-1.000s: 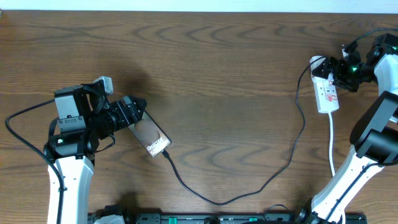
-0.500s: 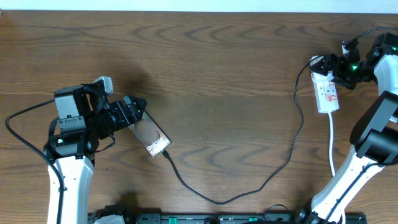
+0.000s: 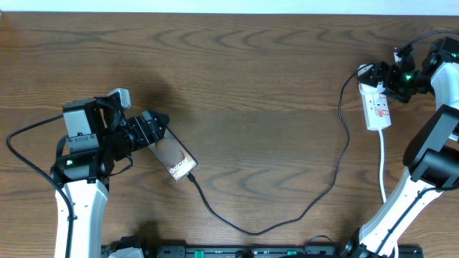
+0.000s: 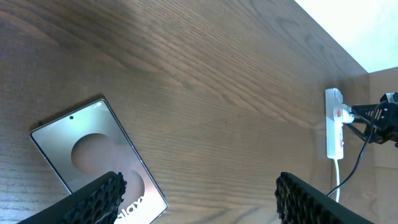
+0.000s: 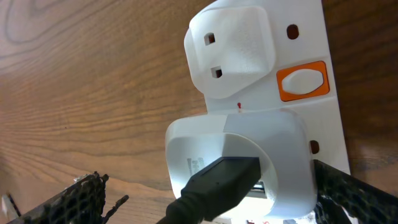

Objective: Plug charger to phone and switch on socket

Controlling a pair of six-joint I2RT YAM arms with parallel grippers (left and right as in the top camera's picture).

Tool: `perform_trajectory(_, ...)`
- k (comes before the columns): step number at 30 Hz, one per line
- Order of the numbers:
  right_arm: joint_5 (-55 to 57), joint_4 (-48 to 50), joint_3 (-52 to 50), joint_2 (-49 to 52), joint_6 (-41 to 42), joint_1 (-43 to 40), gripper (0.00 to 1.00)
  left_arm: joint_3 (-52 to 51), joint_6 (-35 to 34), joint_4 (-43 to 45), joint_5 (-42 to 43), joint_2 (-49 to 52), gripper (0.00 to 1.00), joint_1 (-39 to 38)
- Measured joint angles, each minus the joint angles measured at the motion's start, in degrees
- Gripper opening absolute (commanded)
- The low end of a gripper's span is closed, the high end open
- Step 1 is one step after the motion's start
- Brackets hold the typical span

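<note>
The phone [image 3: 176, 160] lies flat on the wooden table, silvery face up, white lettering at its near end. The thin black charger [image 3: 251, 231] meets the phone's lower-right end, loops across the table and rises to a white adapter [image 5: 236, 155] plugged into the socket [image 3: 377, 109]. My left gripper [image 3: 156, 132] hovers open over the phone's far end; in the left wrist view the phone [image 4: 93, 155] lies under the left finger [image 4: 93, 199]. My right gripper [image 5: 211, 199] stands open astride the adapter, below an orange switch [image 5: 303, 82].
The socket's own white lead [image 3: 382, 165] runs down the right side toward my right arm's base. A thick black arm cable [image 3: 21, 154] loops at the left edge. The socket [image 4: 334, 121] also shows far off in the left wrist view.
</note>
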Motion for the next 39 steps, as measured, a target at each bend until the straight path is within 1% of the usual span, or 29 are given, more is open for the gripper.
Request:
perform_trajectory(17, 4.2, -2.3, 0.5, 0.0, 0.3, 0.1, 0.99, 0.0, 0.0, -0.3, 0.0, 0.0, 0.8, 0.0)
perform_trajectory(39, 3.3, -2.2, 0.5, 0.0, 0.6, 0.3, 0.99, 0.0, 0.0, -0.3, 0.0, 0.0, 0.8, 0.0)
